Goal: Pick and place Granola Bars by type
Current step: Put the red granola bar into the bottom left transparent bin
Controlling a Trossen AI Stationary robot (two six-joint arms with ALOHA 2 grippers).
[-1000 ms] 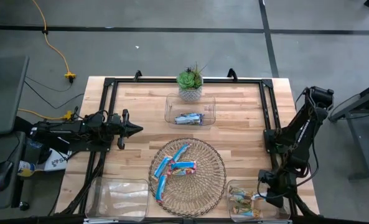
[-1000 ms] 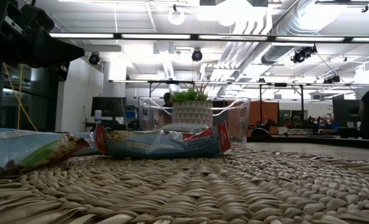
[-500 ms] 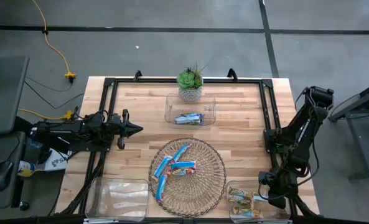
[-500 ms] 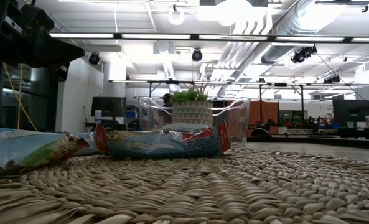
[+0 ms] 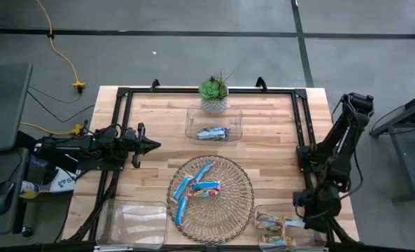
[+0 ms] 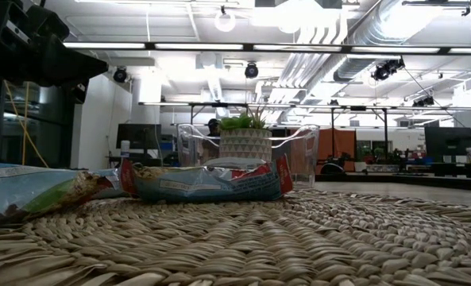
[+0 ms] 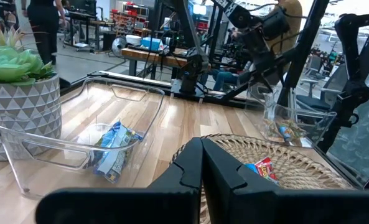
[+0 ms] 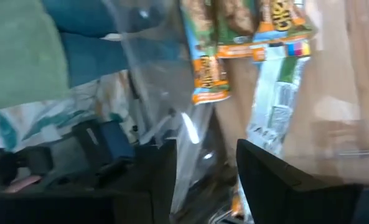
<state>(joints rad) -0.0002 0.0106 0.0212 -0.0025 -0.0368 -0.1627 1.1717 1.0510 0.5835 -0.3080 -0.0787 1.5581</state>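
The right gripper (image 8: pixel 200 168) hangs over the clear bin (image 5: pixel 263 210) at the table's near right corner, fingers apart and empty, because tan-green bars (image 5: pixel 273 225) belong there, while blue bars (image 5: pixel 193 187) wait on the wicker tray (image 5: pixel 238 203).

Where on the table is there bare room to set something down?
Bare wood shows between the left pincer and the back bin, and right of that bin. The near-left bin looks empty. Crowded: the wicker tray's left half and the near-right bin.
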